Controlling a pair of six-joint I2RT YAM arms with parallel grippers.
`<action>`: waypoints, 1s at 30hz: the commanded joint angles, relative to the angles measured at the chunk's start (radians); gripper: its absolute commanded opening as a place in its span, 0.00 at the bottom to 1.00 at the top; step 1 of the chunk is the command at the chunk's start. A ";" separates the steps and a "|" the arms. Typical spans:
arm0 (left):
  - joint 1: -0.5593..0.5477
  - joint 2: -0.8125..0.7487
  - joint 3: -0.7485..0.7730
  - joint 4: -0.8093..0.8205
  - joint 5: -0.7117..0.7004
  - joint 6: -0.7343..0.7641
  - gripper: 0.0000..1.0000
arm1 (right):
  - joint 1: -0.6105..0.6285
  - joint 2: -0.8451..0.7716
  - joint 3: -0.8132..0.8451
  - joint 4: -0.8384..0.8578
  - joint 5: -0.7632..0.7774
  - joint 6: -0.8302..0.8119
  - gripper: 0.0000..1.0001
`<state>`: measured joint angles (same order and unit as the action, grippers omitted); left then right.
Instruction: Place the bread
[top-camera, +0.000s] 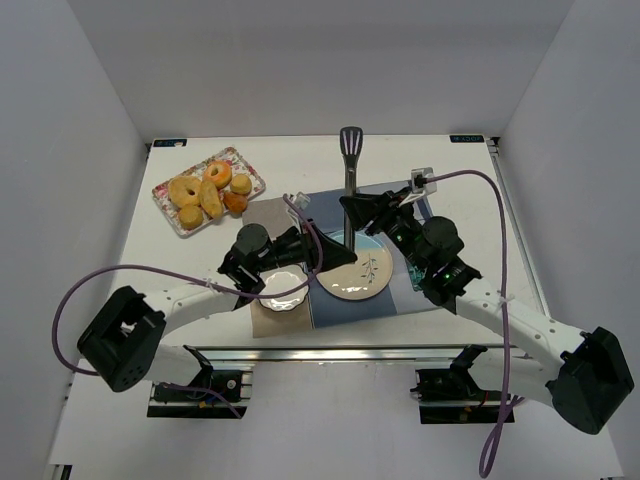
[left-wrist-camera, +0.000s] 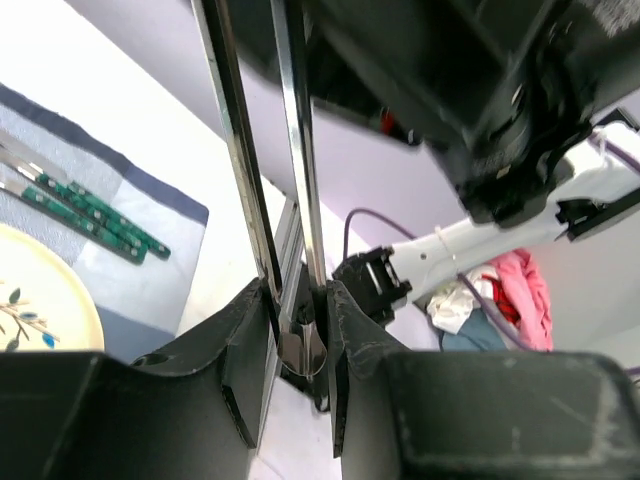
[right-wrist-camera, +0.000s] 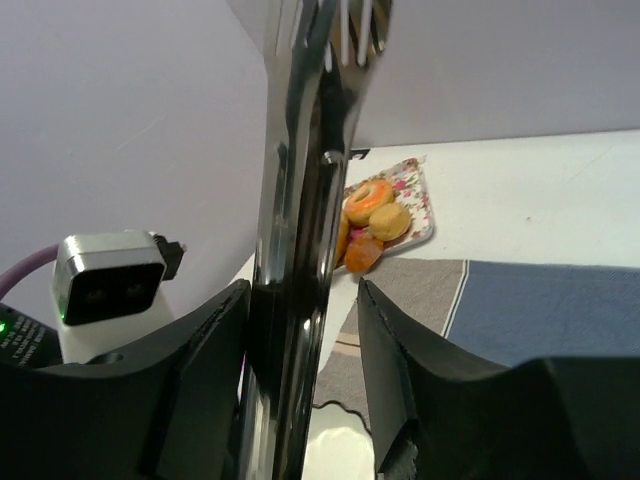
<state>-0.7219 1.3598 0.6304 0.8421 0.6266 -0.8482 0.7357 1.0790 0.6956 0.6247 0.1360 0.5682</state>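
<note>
Over the middle of the plate (top-camera: 372, 283) the left claw (left-wrist-camera: 300, 330) is clamped on the tongs (top-camera: 350, 150), its two black, matte fingers squeezing the pair of thin polished steel arms together near their joined end. Over the far rim of the plate the right claw (right-wrist-camera: 305, 310) stands with its fingers apart around the same tongs: one finger lies against the shiny metal shaft, the other is clear of it with a gap between. The tongs are long and narrow, smooth and mirror-bright, and end in a flat slotted head that points away beyond the plate.

The plate is round, glossy and cream, painted with a thin leafy sprig, and nothing lies on it. It sits on a blue mat (top-camera: 335, 310). On the mat beside the plate lies cutlery (left-wrist-camera: 95, 215) with mottled green handles. Left of the plate, on a brown cloth (top-camera: 262, 215), is a small white bowl (top-camera: 283, 288).

Far left of the plate and well apart from it is a rectangular flowered tray (top-camera: 248, 168). In it lies the bread (top-camera: 210, 198), a smooth golden oval roll, among ring doughnuts (top-camera: 183, 190) and small round orange-brown buns (top-camera: 241, 183)
</note>
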 joint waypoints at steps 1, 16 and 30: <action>-0.024 -0.067 -0.009 -0.092 0.038 0.070 0.27 | -0.006 -0.013 0.062 -0.033 0.044 -0.142 0.52; -0.028 -0.130 0.074 -0.285 -0.001 0.236 0.96 | -0.006 -0.062 0.015 -0.057 -0.027 -0.029 0.03; -0.027 -0.002 0.232 -0.326 -0.065 0.357 0.98 | -0.004 -0.126 -0.071 0.026 -0.007 0.162 0.05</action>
<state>-0.7456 1.3636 0.8055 0.5526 0.5896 -0.5491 0.7307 0.9783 0.6231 0.5785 0.1055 0.7017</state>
